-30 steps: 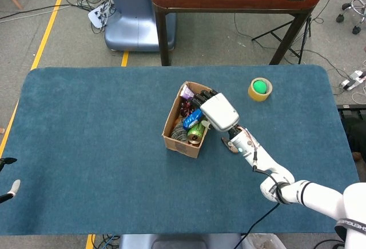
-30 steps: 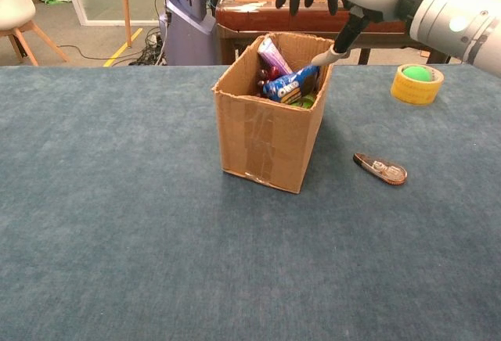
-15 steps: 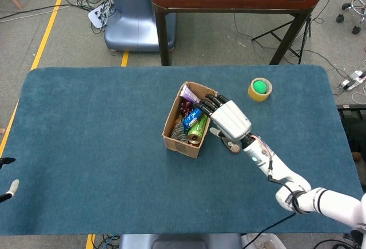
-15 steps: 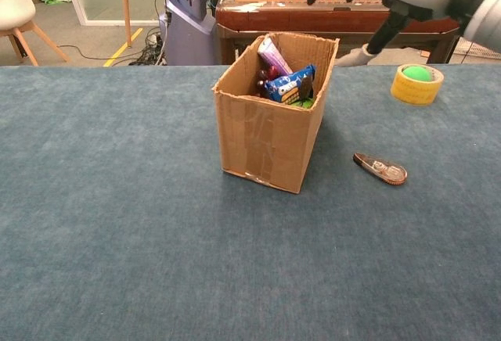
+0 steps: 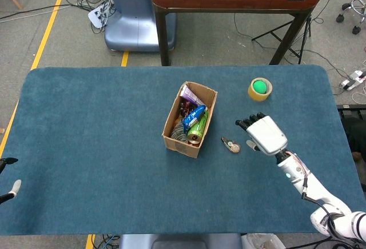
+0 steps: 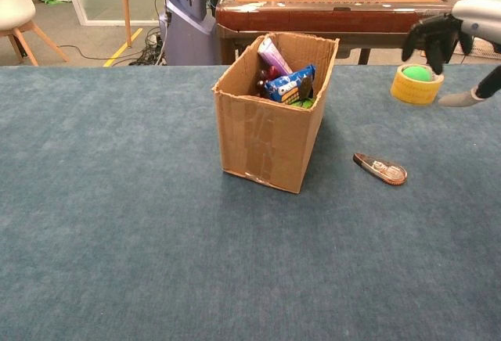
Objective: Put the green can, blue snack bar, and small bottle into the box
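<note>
The cardboard box [image 5: 169,136] [image 6: 266,141] stands mid-table. Inside it lie the green can [image 5: 198,129], the blue snack bar [image 5: 194,116] [image 6: 288,84] and a small dark bottle [image 5: 185,107]; in the chest view only a sliver of green shows under the bar. My right hand [image 5: 263,135] [image 6: 454,32] hovers over the table to the right of the box, well apart from it, with its fingers spread and nothing in them. Only two fingertips of my left hand [image 5: 8,175] show at the far left edge, apart and empty.
A purple packet [image 5: 189,95] [image 6: 273,55] and a grey striped item [image 5: 180,129] share the box. A small tape dispenser [image 5: 230,144] [image 6: 380,169] lies right of the box. A yellow tape roll holding a green ball [image 5: 260,89] [image 6: 416,83] sits at the back right.
My right hand has drawn back from above the box, moving right and toward the table's near side. The box's contents and my left hand have not moved.
</note>
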`<action>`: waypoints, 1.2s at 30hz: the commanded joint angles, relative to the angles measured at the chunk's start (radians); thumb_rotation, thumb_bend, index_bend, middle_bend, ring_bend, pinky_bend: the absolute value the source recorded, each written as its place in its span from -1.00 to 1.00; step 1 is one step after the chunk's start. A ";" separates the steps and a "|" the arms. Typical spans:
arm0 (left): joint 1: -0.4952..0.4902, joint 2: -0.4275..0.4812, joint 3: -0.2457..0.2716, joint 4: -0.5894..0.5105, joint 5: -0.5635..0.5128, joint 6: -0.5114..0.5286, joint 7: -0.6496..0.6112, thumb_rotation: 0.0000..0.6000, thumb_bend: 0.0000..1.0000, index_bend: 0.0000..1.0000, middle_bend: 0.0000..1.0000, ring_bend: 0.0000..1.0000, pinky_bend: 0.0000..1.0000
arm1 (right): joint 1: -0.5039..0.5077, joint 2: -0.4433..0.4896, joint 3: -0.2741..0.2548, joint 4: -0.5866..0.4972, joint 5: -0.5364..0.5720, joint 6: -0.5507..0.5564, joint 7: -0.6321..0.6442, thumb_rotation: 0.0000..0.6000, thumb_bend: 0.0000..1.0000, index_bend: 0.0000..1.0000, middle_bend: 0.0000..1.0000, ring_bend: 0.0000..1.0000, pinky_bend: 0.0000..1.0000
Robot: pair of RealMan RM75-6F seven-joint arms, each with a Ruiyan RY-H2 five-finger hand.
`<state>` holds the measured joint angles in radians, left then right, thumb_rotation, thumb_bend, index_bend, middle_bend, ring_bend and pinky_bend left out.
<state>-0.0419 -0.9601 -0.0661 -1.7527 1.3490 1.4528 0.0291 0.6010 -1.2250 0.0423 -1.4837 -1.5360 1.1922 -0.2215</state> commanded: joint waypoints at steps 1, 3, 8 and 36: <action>-0.002 0.000 0.001 -0.001 -0.004 -0.005 0.007 1.00 -0.38 -0.41 -0.37 -0.45 -0.10 | -0.015 0.010 -0.008 0.008 0.027 -0.024 0.008 1.00 -0.44 -0.09 0.49 0.34 0.44; -0.003 -0.001 0.001 -0.002 -0.005 -0.008 0.010 1.00 -0.38 -0.41 -0.37 -0.45 -0.10 | -0.021 0.015 -0.013 0.007 0.056 -0.055 0.000 1.00 -0.34 -0.08 0.67 0.51 0.63; -0.004 -0.002 0.003 -0.002 -0.005 -0.010 0.013 1.00 -0.38 -0.41 -0.37 -0.45 -0.10 | -0.027 0.000 -0.014 0.016 0.121 -0.118 -0.026 1.00 0.19 -0.04 0.99 0.92 0.96; -0.003 0.002 0.003 -0.004 -0.004 -0.008 0.003 1.00 -0.38 -0.41 -0.37 -0.45 -0.10 | 0.013 -0.211 0.024 0.243 0.348 -0.360 -0.060 1.00 1.00 -0.31 1.00 1.00 1.00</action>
<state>-0.0447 -0.9578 -0.0629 -1.7569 1.3447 1.4450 0.0323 0.6072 -1.4265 0.0626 -1.2484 -1.1947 0.8434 -0.2860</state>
